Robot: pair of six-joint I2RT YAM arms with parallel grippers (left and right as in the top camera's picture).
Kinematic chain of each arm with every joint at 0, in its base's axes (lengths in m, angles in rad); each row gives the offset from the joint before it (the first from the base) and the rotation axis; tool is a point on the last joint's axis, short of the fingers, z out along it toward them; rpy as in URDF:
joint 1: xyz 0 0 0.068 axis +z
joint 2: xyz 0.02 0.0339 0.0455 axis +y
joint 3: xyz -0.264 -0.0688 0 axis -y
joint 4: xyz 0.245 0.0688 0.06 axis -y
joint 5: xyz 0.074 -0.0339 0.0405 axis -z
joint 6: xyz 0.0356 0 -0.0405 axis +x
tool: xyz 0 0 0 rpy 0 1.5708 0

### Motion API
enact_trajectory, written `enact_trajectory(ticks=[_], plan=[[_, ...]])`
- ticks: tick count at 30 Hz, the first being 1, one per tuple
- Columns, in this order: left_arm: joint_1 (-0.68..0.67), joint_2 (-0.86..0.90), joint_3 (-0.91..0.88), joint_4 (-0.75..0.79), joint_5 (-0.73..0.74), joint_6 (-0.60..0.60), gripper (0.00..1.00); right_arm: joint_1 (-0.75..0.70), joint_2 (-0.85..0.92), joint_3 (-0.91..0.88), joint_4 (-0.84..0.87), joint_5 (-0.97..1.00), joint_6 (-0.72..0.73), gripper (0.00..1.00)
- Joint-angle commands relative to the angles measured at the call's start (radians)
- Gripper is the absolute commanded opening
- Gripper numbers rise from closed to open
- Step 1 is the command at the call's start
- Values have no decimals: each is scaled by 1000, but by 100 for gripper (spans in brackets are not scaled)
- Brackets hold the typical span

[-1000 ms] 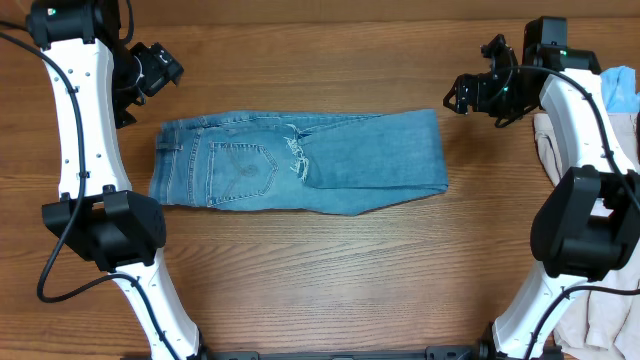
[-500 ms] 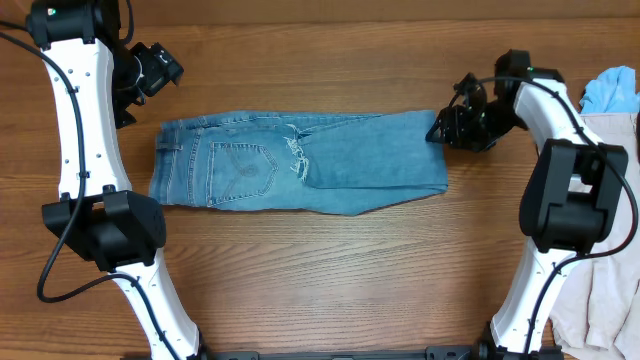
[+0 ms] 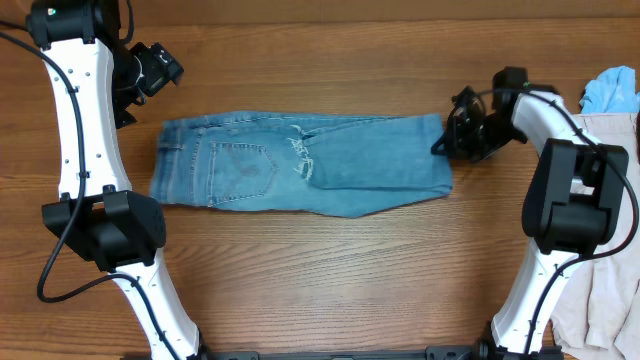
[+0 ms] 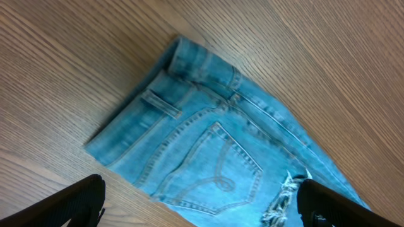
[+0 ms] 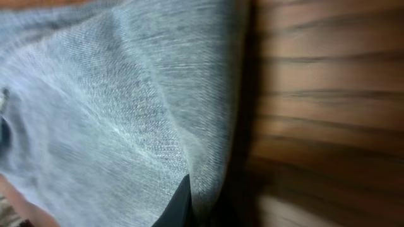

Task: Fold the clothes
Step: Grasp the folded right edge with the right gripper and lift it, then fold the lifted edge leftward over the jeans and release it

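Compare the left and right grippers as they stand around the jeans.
The left gripper hangs clear of the jeans, beyond the waistband corner; the right gripper is at their folded end, against the fabric. The left fingers are spread open; the right fingers are closed. Both are black.

free: table [image 3: 330, 285] on near side of jeans [image 3: 300, 165] | blocked: clothes pile [image 3: 615, 130], right arm [image 3: 545, 110] at right edge

We see light blue jeans [image 3: 340, 170] lying flat across the upper middle of the overhead frame, folded lengthwise, with the waistband at left, a back pocket facing up, a frayed hem near centre and the fold of the legs at right.
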Motion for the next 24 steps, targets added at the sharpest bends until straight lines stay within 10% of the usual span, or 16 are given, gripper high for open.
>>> enact_trajectory(ticks=[1, 11, 24], plan=[[-2, -9, 9, 1, 2, 19, 100, -111, 8, 212, -93, 96, 43, 4], [-2, -9, 9, 1, 2, 19, 100, -288, 8, 785, -440, 148, 42, 4], [-2, -9, 9, 1, 2, 19, 100, 35, 8, 877, -585, 163, 293, 4]])
